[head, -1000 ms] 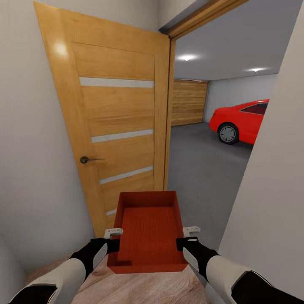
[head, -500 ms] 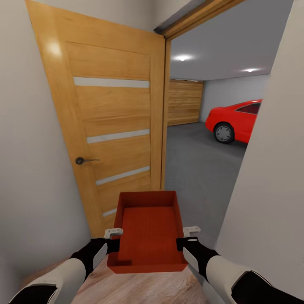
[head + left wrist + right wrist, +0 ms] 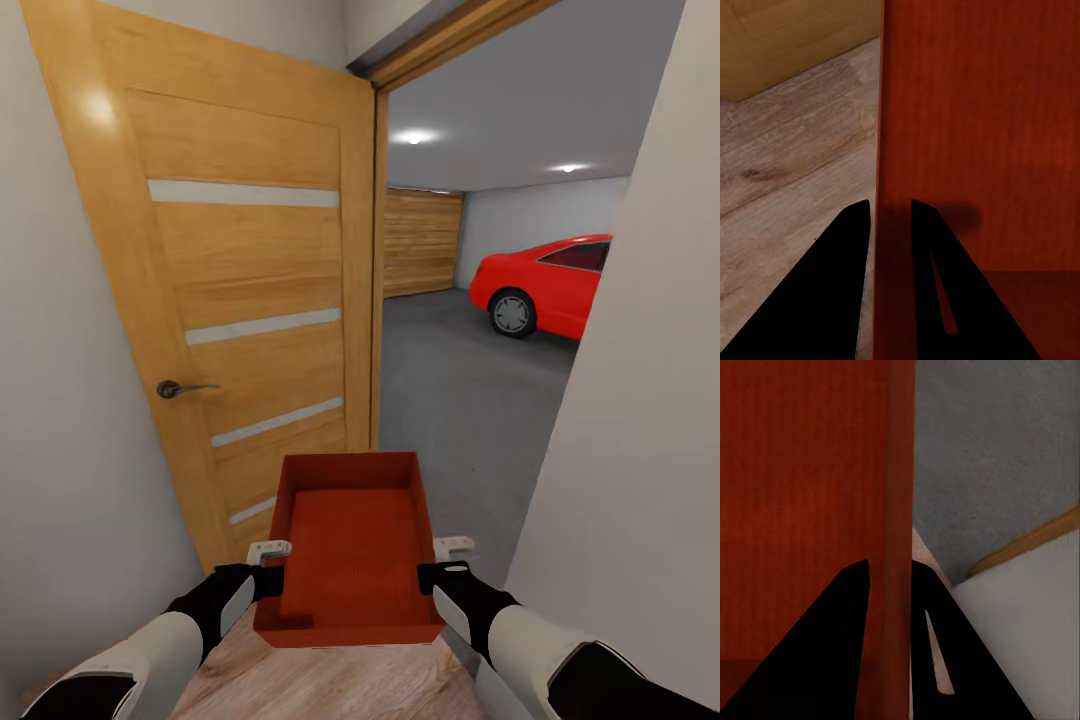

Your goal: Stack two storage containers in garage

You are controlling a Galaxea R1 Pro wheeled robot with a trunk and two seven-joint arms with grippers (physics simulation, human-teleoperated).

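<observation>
I carry one orange-red storage container [image 3: 350, 545] in front of me, open top up and empty. My left gripper [image 3: 268, 551] is shut on its left wall [image 3: 891, 150]; one finger sits inside the bin, the other outside. On the opposite side my right gripper [image 3: 453, 547] is shut on the right wall [image 3: 898, 495] the same way. Ahead through the doorway lies the garage with its dark grey concrete floor [image 3: 460, 400]. Light wood planks [image 3: 787, 172] are under the container.
An open honey-coloured door [image 3: 240, 300] with a handle [image 3: 172, 388] stands close on the left. A white wall [image 3: 640, 420] bounds the doorway on the right. Inside the garage are a red car [image 3: 545, 285] and wood-plank doors [image 3: 422, 243].
The view has shifted: the door and the car have slid leftward in the picture, so the camera has moved. The container and both grippers keep the same hold.
</observation>
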